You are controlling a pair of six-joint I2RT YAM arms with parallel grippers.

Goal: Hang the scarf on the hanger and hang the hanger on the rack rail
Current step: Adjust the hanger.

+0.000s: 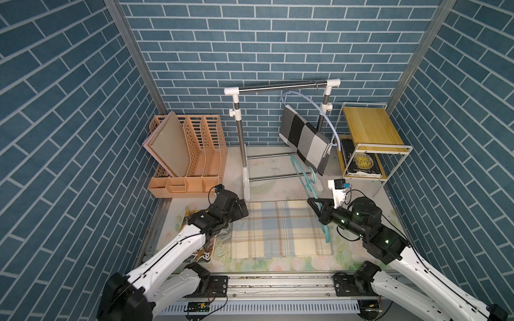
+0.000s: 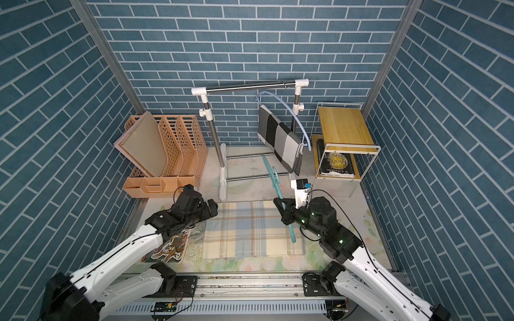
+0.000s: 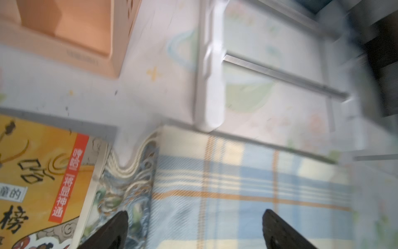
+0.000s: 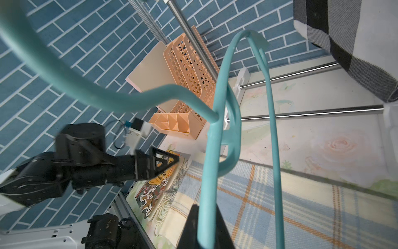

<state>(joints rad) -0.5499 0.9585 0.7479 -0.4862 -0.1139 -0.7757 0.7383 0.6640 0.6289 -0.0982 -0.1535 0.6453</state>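
The right end effector [image 4: 204, 217] pinches the hanger [image 4: 210, 151], likely steadying it; the left end effector [image 3: 195, 217] hangs spread over the scarf [image 3: 237, 183].

Right gripper [image 2: 280, 203] holds the teal hanger [image 2: 274, 178] — plaid scarf [image 2: 250, 230] lies flat.

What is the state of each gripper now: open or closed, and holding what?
Left gripper: open, holding nothing, over the plaid scarf.
Right gripper: closed on the teal hanger.
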